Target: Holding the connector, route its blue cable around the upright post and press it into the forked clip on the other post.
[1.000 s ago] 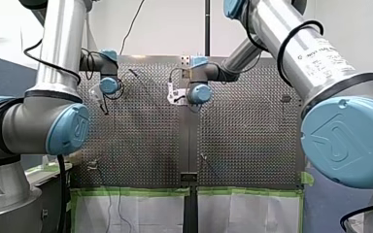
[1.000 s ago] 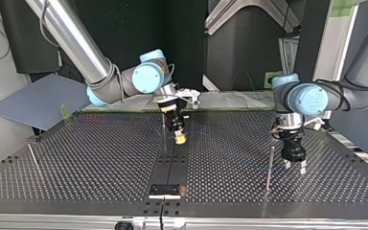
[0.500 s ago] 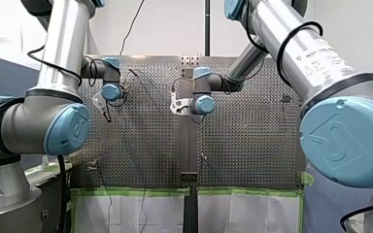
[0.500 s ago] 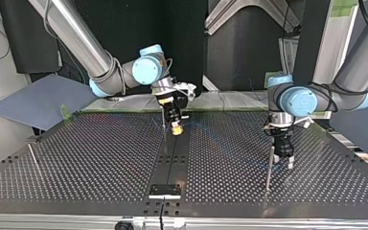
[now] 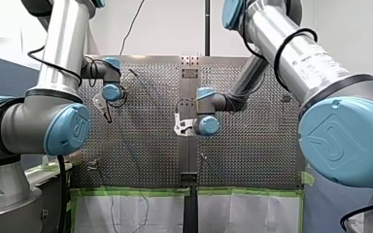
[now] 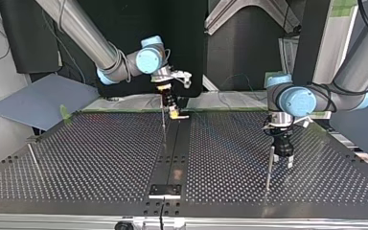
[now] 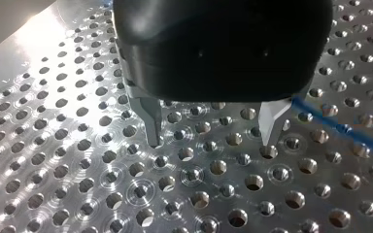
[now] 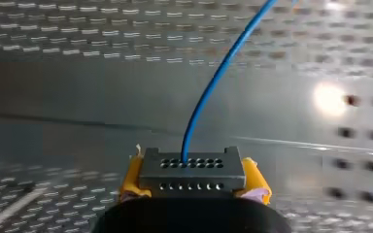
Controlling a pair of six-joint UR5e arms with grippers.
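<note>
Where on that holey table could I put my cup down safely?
Bare table lies between the leaning rod and the centre post in the top view. Crowded: my right gripper with the connector there, my left gripper by the other post.

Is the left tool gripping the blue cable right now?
No, the left tool stands open over the perforated table, with the blue cable off to its side.

Blue cable (image 8: pixel 218 73) cut off (far end unseen).

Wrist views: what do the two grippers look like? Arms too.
Left gripper: black body, two bare tapered metal fingers. Right gripper: black body, yellow pads. Left arm, right arm: silver tubes, light-blue joint caps, black cables looped outside.
</note>
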